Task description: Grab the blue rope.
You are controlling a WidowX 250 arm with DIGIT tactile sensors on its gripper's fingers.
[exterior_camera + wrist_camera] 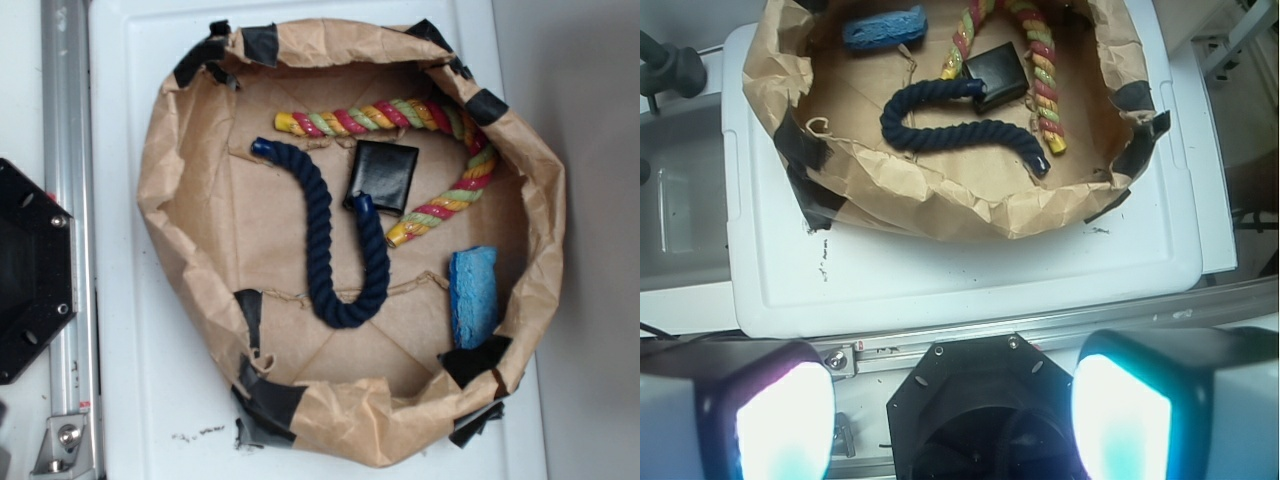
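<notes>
The blue rope (340, 240) is a thick navy twisted rope with glossy blue caps. It lies in a U shape on the floor of the brown paper basket (170, 190). In the wrist view the blue rope (950, 128) curves across the basket's middle, far ahead of my gripper (953, 418). My gripper stands open, its two glowing fingertips (785, 425) wide apart over the black robot base (980, 400), nothing between them. The gripper does not show in the exterior view.
A red-yellow-green rope (420, 130) arcs along the basket's far side. A black square pouch (383, 175) touches one end of the blue rope. A light blue sponge (473, 295) leans on the basket wall. The basket sits on a white board (970, 270), with an aluminium rail (68, 230) beside it.
</notes>
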